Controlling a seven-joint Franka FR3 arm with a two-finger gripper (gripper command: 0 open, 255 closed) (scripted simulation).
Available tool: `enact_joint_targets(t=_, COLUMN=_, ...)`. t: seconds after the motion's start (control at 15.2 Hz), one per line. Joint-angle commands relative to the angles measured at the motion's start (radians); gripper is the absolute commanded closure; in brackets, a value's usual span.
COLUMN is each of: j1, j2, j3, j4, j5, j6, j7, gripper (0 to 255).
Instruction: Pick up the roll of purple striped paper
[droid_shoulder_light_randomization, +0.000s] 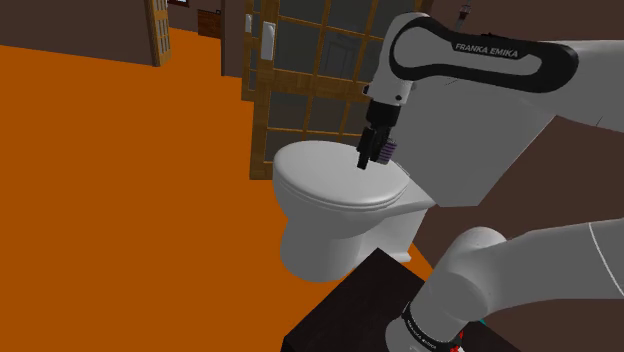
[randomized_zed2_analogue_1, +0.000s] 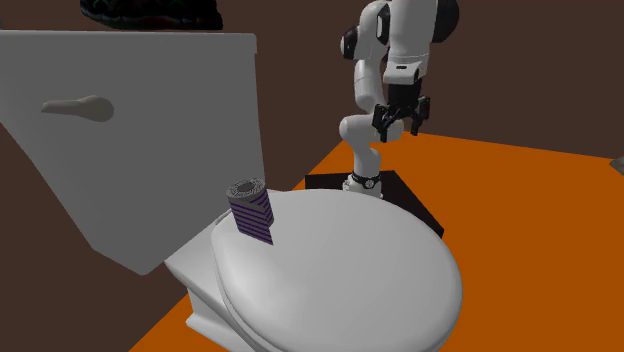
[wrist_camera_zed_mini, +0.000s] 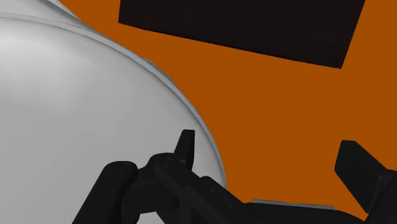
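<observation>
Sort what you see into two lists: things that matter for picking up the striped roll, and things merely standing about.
In the job: purple striped roll; open gripper.
Standing about: toilet lid; tank; flush handle; orange floor; wooden lattice.

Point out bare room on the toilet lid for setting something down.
The toilet lid is bare across its front and middle, out to its rim. The only taken spot is the back edge beside the tank, where the purple striped roll sits.
</observation>
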Motion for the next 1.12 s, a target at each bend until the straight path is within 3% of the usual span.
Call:
enact_joint_targets(t=0.0, j1=-0.015, j2=0.039, j3=-0.036, j4=0.019, j5=-0.02, j6=0.027, j7=-0.035, gripper=0)
enact_joint_targets(t=0.53, j1=-0.06, j2=0.231, j3=-0.181, j4=0.148, j5=-0.06, j6=0.113, j7=-0.179, gripper=0)
enact_joint_targets(t=1.06, j1=-0.093, j2=0.467, j3=-0.319, j4=0.344, j5=-0.02, j6=0.165, j7=-0.336, gripper=0)
